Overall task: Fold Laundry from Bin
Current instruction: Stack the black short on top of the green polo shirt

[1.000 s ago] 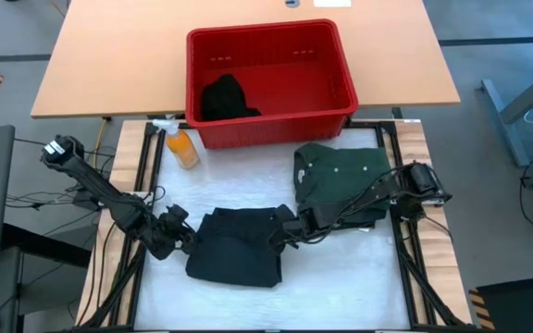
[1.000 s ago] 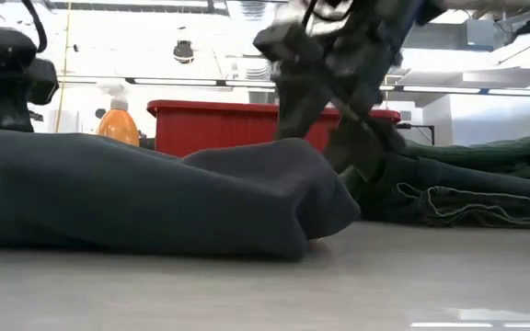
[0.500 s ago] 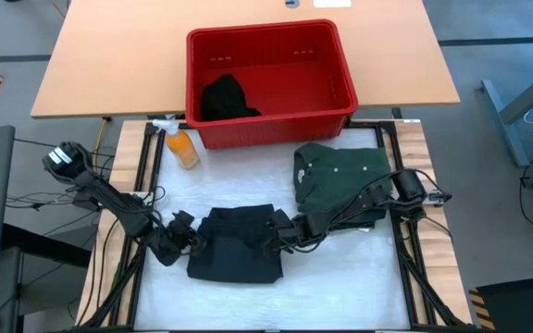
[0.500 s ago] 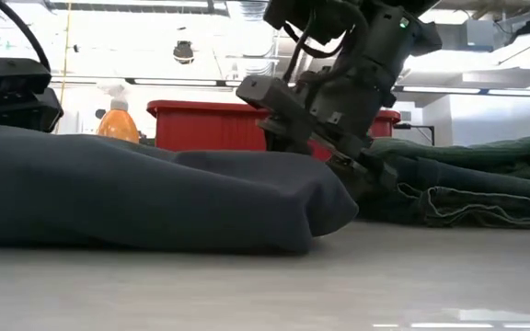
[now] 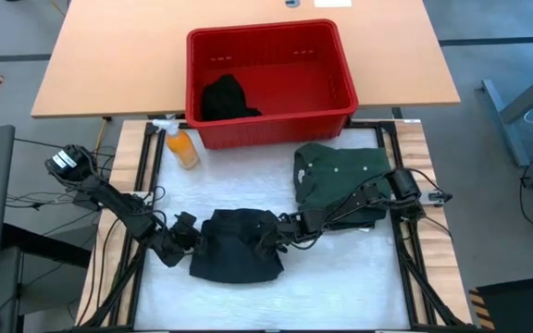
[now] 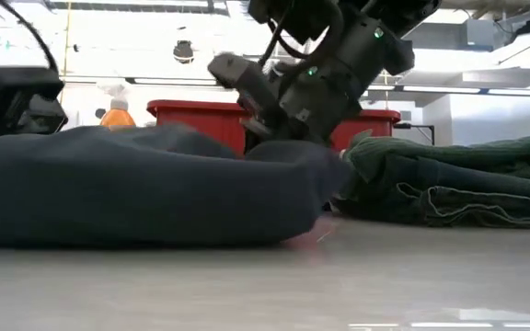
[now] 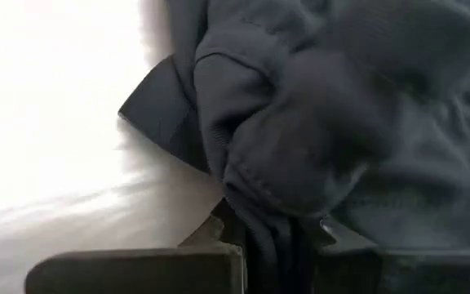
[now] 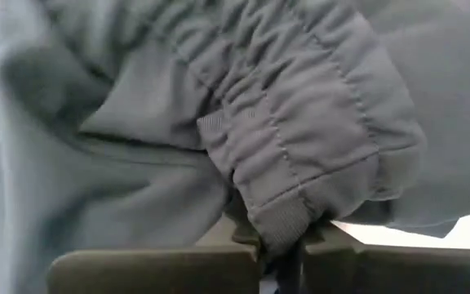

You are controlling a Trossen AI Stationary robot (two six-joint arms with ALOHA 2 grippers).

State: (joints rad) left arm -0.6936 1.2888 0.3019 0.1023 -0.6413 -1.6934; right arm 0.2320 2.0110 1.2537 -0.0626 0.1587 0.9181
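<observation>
Left arm reaches in low from the desk's left edge. Left pincer [image 5: 185, 238] sits at the left edge of the charcoal trousers [image 5: 237, 246], fingers clamped on a bunched fold of the cloth; the left wrist view shows the fabric [image 7: 300, 139] pinched between them.

Trousers lie in a folded heap on the white desk [image 5: 220, 194], front and centre, a thick dark mound in the low view [image 6: 145, 188].

Orange spray bottle [image 5: 180, 145] stands just behind and left of the heap, beside the bin's front left corner.

Red bin [image 5: 345, 88] sits at the back, centre, on the edge of the wooden desk. A black garment [image 5: 225, 97] lies inside it, against the left wall.

Right pincer [image 5: 280, 231] is at the right edge of the trousers, closed on the ribbed waistband hem; the right wrist view shows the hem [image 8: 292, 175] gripped between the fingers. In the low view this pincer [image 6: 279, 124] bears down on the top of the heap.

Dark green garment [image 5: 340, 176] lies folded to the right, just beside the trousers, partly under the right arm.
</observation>
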